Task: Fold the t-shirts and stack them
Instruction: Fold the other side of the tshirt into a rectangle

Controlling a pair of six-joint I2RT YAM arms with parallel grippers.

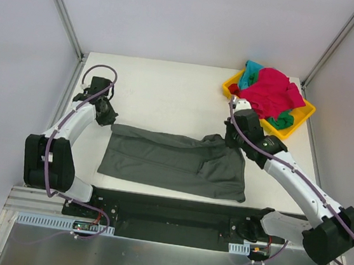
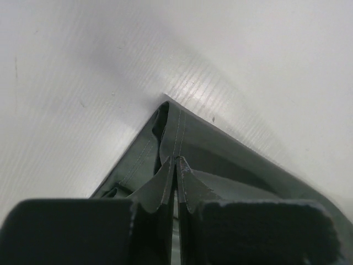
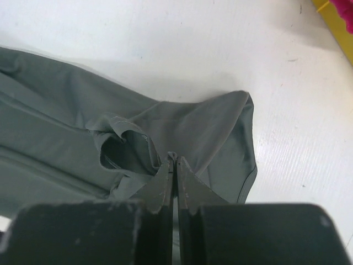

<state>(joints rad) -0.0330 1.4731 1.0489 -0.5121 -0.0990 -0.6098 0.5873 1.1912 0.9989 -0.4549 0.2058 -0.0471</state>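
Clamped on far corners of shirt [image 1: 174, 161]: left fingers [image 2: 190, 190] at left end, right fingers [image 3: 162, 187] at right end. Long axis crosswise on counter [image 1: 162, 92].

The top external camera sits above and behind the arm bases, faces down and forward, and covers the whole table [image 1: 169, 87] from afar. Each wrist camera looks forward past its gripper at close range: left gripper [image 2: 176, 161] and right gripper [image 3: 172, 160] fill the lower frame edge. All three views share the grey t-shirt [image 1: 167, 160]; top and right wrist views also share the yellow tray [image 1: 306, 112].
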